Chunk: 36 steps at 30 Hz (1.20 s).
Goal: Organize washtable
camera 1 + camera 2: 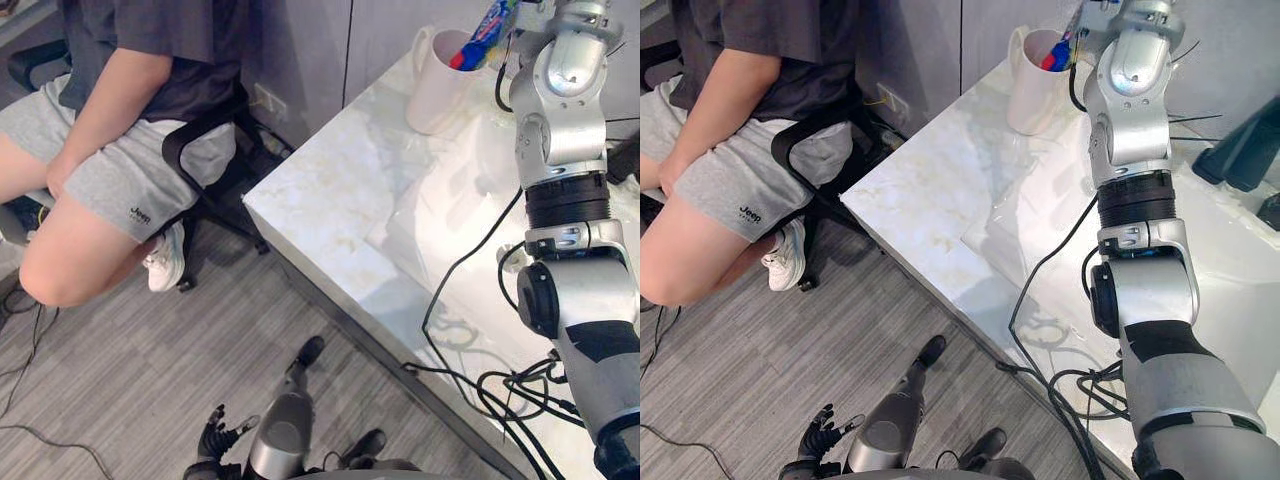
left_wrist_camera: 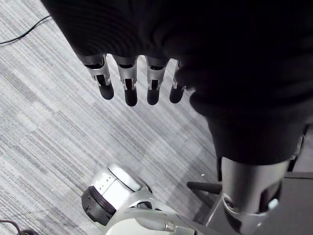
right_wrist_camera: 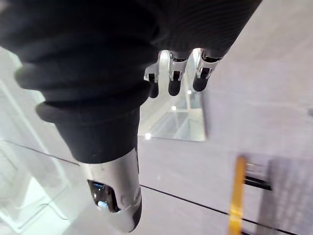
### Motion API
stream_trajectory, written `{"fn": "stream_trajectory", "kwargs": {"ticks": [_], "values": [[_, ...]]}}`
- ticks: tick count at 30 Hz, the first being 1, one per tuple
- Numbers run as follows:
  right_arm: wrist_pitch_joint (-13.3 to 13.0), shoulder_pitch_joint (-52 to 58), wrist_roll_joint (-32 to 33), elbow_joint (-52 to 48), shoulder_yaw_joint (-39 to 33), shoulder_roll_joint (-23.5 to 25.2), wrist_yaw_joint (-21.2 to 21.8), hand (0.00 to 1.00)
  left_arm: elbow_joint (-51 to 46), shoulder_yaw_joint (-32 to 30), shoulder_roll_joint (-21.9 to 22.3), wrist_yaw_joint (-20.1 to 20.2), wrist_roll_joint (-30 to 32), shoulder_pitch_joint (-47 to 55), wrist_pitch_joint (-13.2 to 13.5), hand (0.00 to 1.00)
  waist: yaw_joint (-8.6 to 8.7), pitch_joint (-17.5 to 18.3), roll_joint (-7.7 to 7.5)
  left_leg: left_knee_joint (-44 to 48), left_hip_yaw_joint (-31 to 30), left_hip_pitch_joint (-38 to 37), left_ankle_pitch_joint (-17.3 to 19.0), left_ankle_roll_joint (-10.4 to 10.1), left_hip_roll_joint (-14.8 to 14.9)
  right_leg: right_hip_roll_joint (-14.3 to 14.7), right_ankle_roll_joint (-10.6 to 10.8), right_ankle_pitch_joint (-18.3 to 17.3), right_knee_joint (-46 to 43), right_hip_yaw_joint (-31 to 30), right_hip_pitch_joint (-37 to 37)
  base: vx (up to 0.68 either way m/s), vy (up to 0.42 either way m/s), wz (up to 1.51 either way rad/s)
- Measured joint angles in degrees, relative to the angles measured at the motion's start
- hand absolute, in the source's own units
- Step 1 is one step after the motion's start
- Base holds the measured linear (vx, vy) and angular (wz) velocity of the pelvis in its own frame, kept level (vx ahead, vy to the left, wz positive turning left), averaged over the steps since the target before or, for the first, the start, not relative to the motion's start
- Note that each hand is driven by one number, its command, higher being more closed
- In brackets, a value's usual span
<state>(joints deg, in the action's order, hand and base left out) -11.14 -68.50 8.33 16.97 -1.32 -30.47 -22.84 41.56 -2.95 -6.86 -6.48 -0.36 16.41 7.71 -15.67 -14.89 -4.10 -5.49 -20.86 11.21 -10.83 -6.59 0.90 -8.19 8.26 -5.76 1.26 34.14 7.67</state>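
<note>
The right robot hand (image 3: 176, 81) is raised with its fingers relaxed and apart from the thumb, gripping nothing, in front of a pale wall at the far end of the bench (image 1: 320, 200). Its arm is reaching up along the right side of the bench, and its forearm is passing just right of a white mug (image 1: 1032, 85) standing at the far edge. A blue and red tube (image 1: 1060, 50) is sticking up out of the mug and leaning right, towards that forearm. The fingers are not touching the tube or the mug.

Nearer than the mug, a white sink basin is set into the marble top, left of the arm. A dark teal object (image 1: 1240, 150) is sitting at the far right.

The left robot hand (image 1: 215, 435) is hanging low on the near left, off the bench and well apart from the mug, its fingers (image 2: 127, 90) straight and holding nothing above the grey floor (image 1: 150, 370).

At the far left, a person (image 1: 120, 120) is sitting on a black chair (image 1: 200, 140).
</note>
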Motion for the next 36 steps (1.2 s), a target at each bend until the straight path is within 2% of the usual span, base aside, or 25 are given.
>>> {"fn": "stream_trajectory", "kwargs": {"ticks": [5,8,10,11,12,13,14,16,18,19,20,23,25,27,28,29,31,35,36], "values": [[-2.64,9.94,0.02,-9.02,-8.58,-6.05,-0.93,0.0,2.09,-1.79,-0.07,0.23,0.88,0.13,-0.12,0.0,3.64,4.45,-1.11,-0.02,2.64,-1.77,0.35,0.48,0.61,-0.17,-0.13,0.2,-0.21,-2.36,0.27,-0.04,0.02,-0.28],[-4.33,17.83,0.12,-12.78,-17.43,-8.86,-1.0,0.0,3.5,-2.32,0.04,0.29,1.07,0.43,-0.46,0.0,5.82,6.99,-1.0,-0.06,5.7,-3.49,0.91,0.62,1.5,-0.2,-0.46,0.89,0.02,-5.65,0.04,-0.08,0.015,-0.58],[-6.41,27.99,0.65,-17.08,-27.96,-9.1,-1.48,0.0,4.04,-3.52,0.42,0.32,1.05,0.63,-0.89,0.0,7.49,8.38,-1.09,-0.3,7.97,-4.81,1.46,0.76,1.94,-0.47,-0.31,0.81,-0.01,-8.02,-0.1,-0.08,0.015,-0.54],[-6.6,30.84,0.66,-17.92,-30.57,-9.06,-1.93,0.0,4.04,-4.07,0.66,0.32,1.05,0.68,-0.91,0.0,7.94,8.66,-1.05,-0.43,8.47,-5.06,1.59,0.79,1.89,-0.52,-0.23,0.75,-0.01,-8.44,-0.13,-0.06,0.013,-0.4],[-6.86,34.85,0.65,-18.72,-34.53,-8.6,-2.37,0.0,4.04,-4.73,0.93,0.31,1.04,0.87,-0.92,0.0,8.81,9.24,-0.98,-0.44,8.89,-5.25,1.87,0.76,1.9,-0.56,-0.22,0.74,-0.02,-9.04,-0.32,-0.04,0.014,-0.39],[-7.22,42.5,0.65,-19.38,-41.76,-7.3,-3.16,0.0,4.07,-6.23,1.1,0.31,1.02,1.06,-0.98,0.0,10.35,10.47,-0.92,-0.44,9.86,-5.23,2.06,0.79,1.99,-0.57,-0.13,0.85,-0.09,-9.6,-0.97,-0.01,0.009,-0.34],[-7.23,45.52,0.62,-19.63,-44.58,-6.36,-3.42,0.0,4.08,-6.6,1.24,0.29,1.0,1.1,-1.01,0.0,10.69,10.8,-0.89,-0.44,10.07,-5.27,2.06,0.79,1.99,-0.54,-0.01,0.94,-0.07,-9.85,-1.03,0.01,-0.003,-0.29],[-7.09,55.82,0.58,-19.88,-52.3,-1.28,-4.49,0.0,4.1,-8.47,2.13,0.17,1.06,1.11,-1.15,0.0,12.95,11.57,-0.84,-0.45,10.74,-5.75,2.34,0.76,2.02,-0.59,-0.07,1.09,-0.06,-10.77,-1.07,0.04,-0.012,-0.21],[-6.36,65.0,0.45,-20.2,-55.72,5.25,-4.82,0.0,4.05,-10.82,3.39,0.17,1.04,1.21,-1.26,0.0,14.64,12.62,-0.69,-0.37,12.2,-5.95,2.72,0.7,2.18,-0.67,-0.37,1.29,-0.03,-11.58,-1.43,0.05,-0.004,-0.3],[-5.2,71.08,-0.51,-20.59,-56.35,10.77,-5.06,0.0,3.92,-13.23,4.83,0.03,1.04,1.05,-1.29,0.0,15.21,13.31,-0.71,-0.08,13.37,-6.11,2.9,0.83,2.4,-0.69,-0.49,1.43,-0.12,-12.4,-1.79,0.09,-0.012,-0.37],[-2.71,75.96,-1.25,-20.64,-56.44,16.22,-5.19,0.0,3.76,-14.87,5.75,-0.06,1.05,0.76,-1.38,0.0,15.78,13.73,-0.62,-0.05,14.11,-6.42,2.96,0.88,2.51,-0.75,-0.6,1.65,-0.3,-12.86,-1.86,0.08,-0.016,-0.32],[2.63,82.64,-2.09,-17.76,-54.52,26.76,-6.24,0.0,2.81,-15.69,7.9,-0.17,1.04,-0.02,-2.12,0.0,16.54,14.39,0.56,-0.05,16.48,-7.88,3.62,1.07,3.04,-0.95,-0.56,1.6,-1.24,-13.8,-1.76,0.01,-0.009,-0.28],[4.84,84.5,-2.05,-11.27,-51.94,30.52,-6.38,0.0,1.85,-15.01,8.89,-0.18,1.04,-0.17,-2.25,0.0,16.41,14.49,0.7,-0.07,17.14,-8.9,4.26,0.98,3.24,-1.15,-0.24,1.0,-1.8,-13.88,-1.39,-0.05,0.002,-0.21],[5.65,84.9,-0.64,-4.07,-50.19,32.65,-5.73,0.0,1.64,-14.53,9.24,-0.21,1.01,-0.51,-2.27,0.0,16.2,14.46,0.52,-0.11,17.63,-9.66,4.81,1.14,3.34,-1.55,-0.24,-0.22,-3.19,-13.63,-1.38,-0.07,0.002,-0.07],[6.1,85.15,1.95,3.82,-47.43,34.24,-4.79,0.0,1.79,-13.95,9.13,-0.48,1.0,-0.86,-2.49,0.0,15.98,14.21,0.9,-0.32,18.35,-10.3,4.98,1.11,3.34,-2.03,-0.57,-0.86,-4.46,-13.03,-1.3,-0.06,0.004,0.0],[6.14,85.15,3.02,7.27,-46.1,34.62,-3.94,0.0,1.79,-13.27,9.02,-0.85,0.99,-1.31,-2.49,0.0,15.97,14.22,0.87,-0.41,18.84,-10.45,4.99,1.14,3.36,-2.19,-0.58,-0.89,-4.59,-12.58,-1.1,-0.06,0.011,0.07],[7.19,84.93,5.25,19.12,-40.72,34.98,0.42,0.0,2.34,-11.63,8.98,-1.22,0.94,-2.47,-2.6,0.0,14.94,13.98,0.95,-0.42,20.92,-10.57,4.97,1.16,3.36,-2.85,-0.55,-1.05,-5.09,-11.94,-0.94,-0.04,0.019,0.1],[7.94,83.73,6.84,28.9,-34.63,35.45,8.43,0.0,3.2,-10.36,8.64,-1.21,0.97,-3.32,-2.84,0.0,14.61,13.57,0.73,-0.44,21.53,-10.64,5.02,1.26,2.49,-4.05,-0.76,-0.91,-5.07,-10.67,-0.39,0.03,0.022,0.06],[7.94,83.55,6.77,29.38,-34.2,35.69,9.15,0.0,3.54,-10.28,8.43,-1.2,0.98,-3.67,-2.84,0.0,14.6,13.12,0.6,-0.44,21.49,-10.95,5.07,1.33,2.36,-4.14,-0.77,-0.91,-4.98,-10.56,0.08,0.07,0.004,0.07]]}}
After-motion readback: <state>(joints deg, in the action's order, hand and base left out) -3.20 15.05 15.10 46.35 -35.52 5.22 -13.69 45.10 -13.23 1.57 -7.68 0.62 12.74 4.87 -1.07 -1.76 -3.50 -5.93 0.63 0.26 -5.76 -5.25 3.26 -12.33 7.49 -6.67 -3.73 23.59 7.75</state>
